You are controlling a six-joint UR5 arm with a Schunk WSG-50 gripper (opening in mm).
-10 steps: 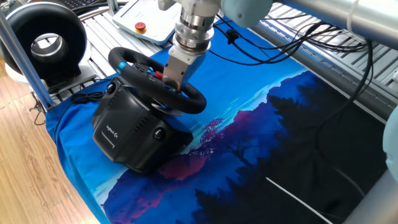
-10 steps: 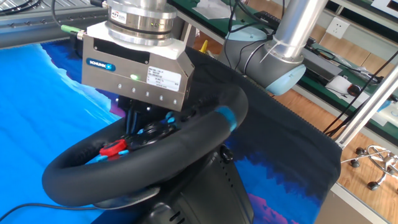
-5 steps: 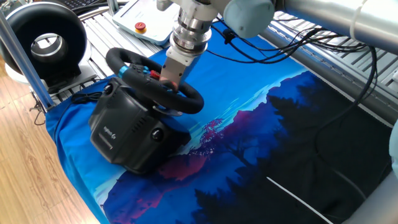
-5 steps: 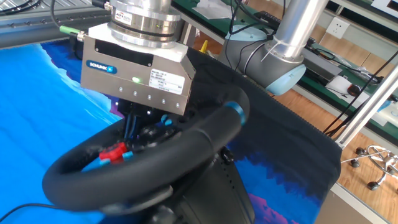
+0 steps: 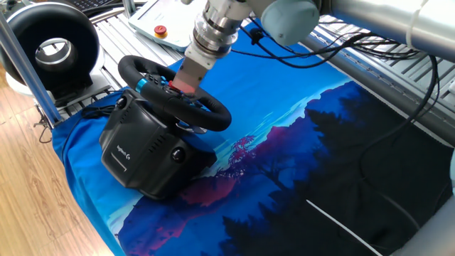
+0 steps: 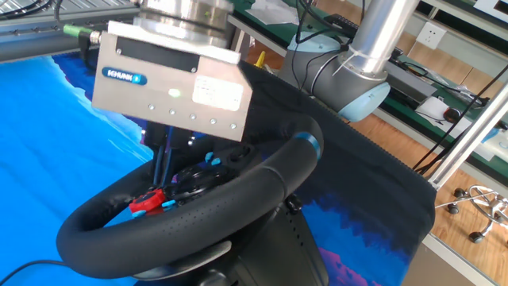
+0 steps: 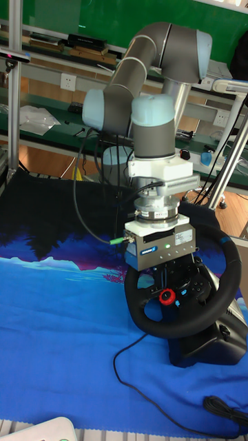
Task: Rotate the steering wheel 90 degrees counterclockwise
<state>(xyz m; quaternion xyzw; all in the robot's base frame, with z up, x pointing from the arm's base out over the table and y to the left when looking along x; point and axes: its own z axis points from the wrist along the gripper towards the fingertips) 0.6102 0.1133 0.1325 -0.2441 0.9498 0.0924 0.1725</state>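
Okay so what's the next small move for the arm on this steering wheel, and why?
Probably lift the gripper up out of the wheel. The gripper reaches down inside the steering wheel by the hub, and the blue stripe sits off to one side, so the quarter turn looks about finished.

steering wheel (image 5: pixel 175 92) turned, hand (image 5: pixel 182 82) shifted left

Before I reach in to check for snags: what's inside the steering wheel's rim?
Inside the steering wheel rim: the hub's red button, blue buttons, and the gripper reaching in. Its fingertips are hidden.

Wooden floor (image 5: pixel 43 206), green wall (image 7: pixel 103 21)
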